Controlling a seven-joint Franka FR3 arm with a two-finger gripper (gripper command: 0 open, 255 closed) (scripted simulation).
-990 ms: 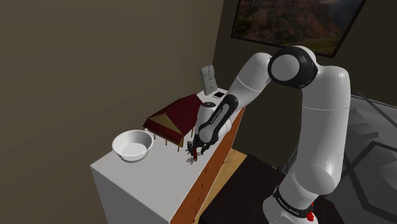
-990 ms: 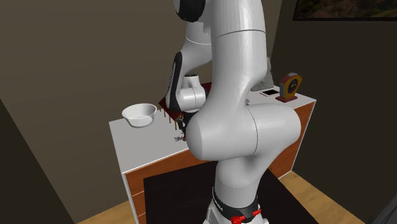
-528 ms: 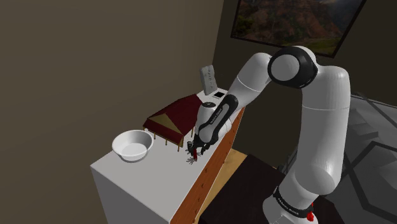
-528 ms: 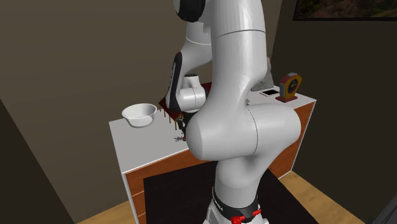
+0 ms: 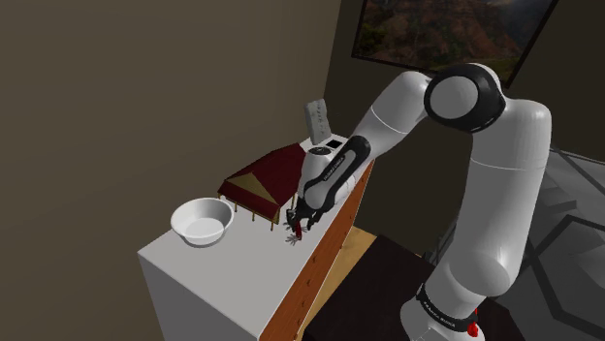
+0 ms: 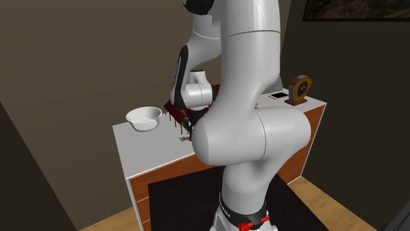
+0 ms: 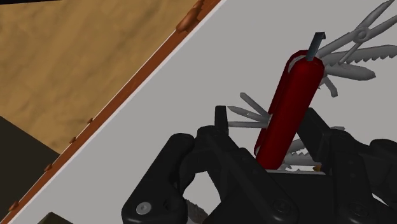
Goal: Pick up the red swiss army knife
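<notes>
**A:** Wrist view first: what has the gripper (image 7: 270, 137) got?

**B:** The red swiss army knife (image 7: 294, 92). Its red handle stands between the two black fingers (image 7: 219, 126), and the left one is off the handle, at the tips of the small tools. The hand is closed on the knife, the fingers apart by more than the handle's thickness.

**A:** And the blades?

**B:** Grey tools fan out on both sides of the handle, with pliers and a saw among them.

**A:** Where does that put it on the cabinet?

**B:** In the shoulder view the gripper points down near the wooden front edge of the white cabinet top (image 5: 218, 276). The knife hangs at its tip, just beside the dark red roofed piece (image 5: 260, 179) on legs and apart from the white bowl (image 5: 202, 220).

**A:** Is it off the surface?

**B:** Possibly just clear of it. The fanned tools sit very close to the top, and I can't tell whether they touch.
</notes>
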